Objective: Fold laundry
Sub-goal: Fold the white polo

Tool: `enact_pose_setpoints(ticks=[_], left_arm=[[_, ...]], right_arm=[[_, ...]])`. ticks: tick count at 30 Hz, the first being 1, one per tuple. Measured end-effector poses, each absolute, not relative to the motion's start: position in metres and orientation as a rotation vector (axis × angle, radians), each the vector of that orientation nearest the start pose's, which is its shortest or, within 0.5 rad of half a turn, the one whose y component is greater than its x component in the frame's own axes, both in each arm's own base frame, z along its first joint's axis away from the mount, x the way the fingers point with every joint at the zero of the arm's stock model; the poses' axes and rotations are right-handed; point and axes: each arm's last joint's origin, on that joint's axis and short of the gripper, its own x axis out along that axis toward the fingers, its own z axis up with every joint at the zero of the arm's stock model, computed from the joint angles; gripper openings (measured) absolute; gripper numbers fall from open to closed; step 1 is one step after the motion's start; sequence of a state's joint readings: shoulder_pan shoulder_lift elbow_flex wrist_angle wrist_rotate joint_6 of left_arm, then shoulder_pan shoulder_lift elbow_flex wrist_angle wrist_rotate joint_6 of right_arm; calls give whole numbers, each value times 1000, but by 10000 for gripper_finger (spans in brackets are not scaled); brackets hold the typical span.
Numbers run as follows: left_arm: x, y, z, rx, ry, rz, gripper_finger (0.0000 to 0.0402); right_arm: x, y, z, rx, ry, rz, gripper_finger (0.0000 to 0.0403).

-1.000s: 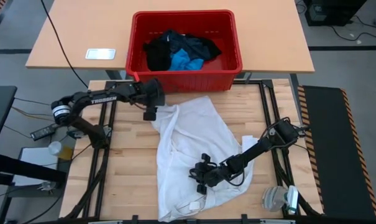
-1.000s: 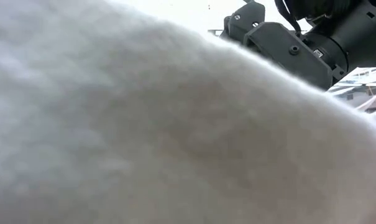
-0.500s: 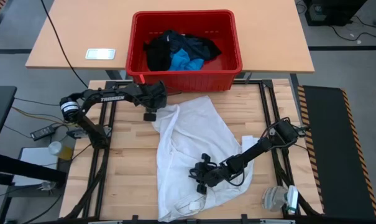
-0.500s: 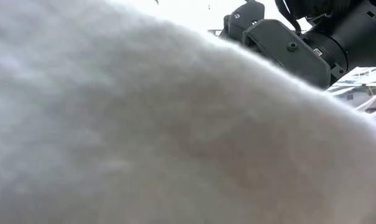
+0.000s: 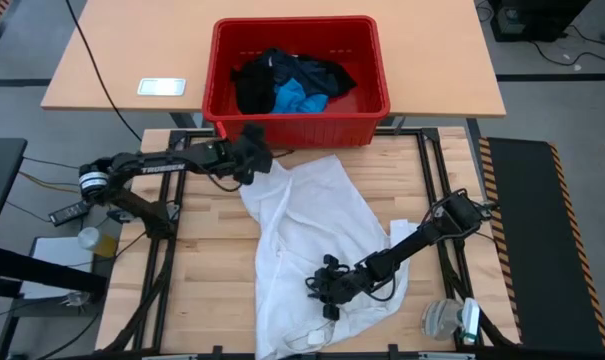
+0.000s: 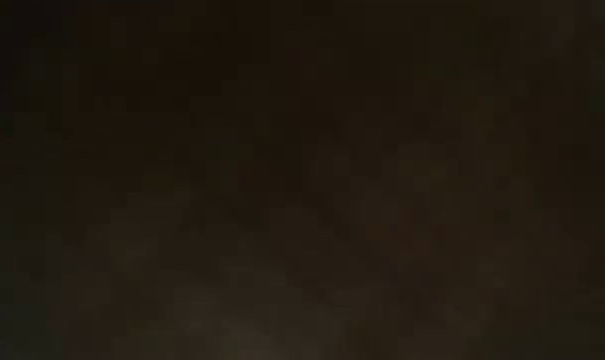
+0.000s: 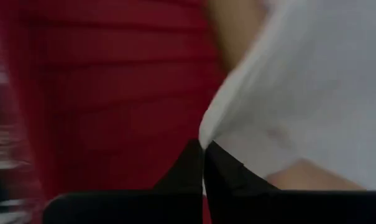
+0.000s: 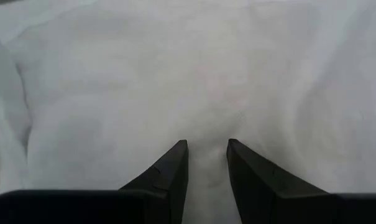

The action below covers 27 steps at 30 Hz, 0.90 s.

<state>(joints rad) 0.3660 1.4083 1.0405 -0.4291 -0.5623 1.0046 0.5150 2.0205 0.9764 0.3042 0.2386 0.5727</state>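
Left claw, seen from above, pinches the eleven-o'clock corner of the white shirt, close under the red crate. That shirt sprawls rumpled across the middle of the wooden worktop, running from twelve toward six o'clock. Right claw presses down on the shirt toward five o'clock. White lettering runs along the left arm, reading TROSSEN. Inside the crate lie black garments heaped around a small bright blue piece.

Low view is wholly dark; nothing can be made out.

Left wrist view: the fingers are shut tight on the shirt's edge, the crate's ribbed wall close behind.

Right wrist view: the fingers stand narrowly apart, tips in plain view against white cloth.
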Motion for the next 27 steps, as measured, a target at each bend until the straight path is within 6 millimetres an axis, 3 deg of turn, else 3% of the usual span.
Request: enact_pose_setpoints(ticks=[8,16,20,27], left_arm=[[273,118,300,1160,954,443,3],[281,121,312,1243,734,365,9],[276,129,305,1115,721,294,10],[280,133,266,950,908,138,11]], right_arm=[[333,183,95,261,737,47,121],[334,180,94,261,734,31,121],[336,177,94,263,731,21,121],[337,176,94,265,726,17,121]])
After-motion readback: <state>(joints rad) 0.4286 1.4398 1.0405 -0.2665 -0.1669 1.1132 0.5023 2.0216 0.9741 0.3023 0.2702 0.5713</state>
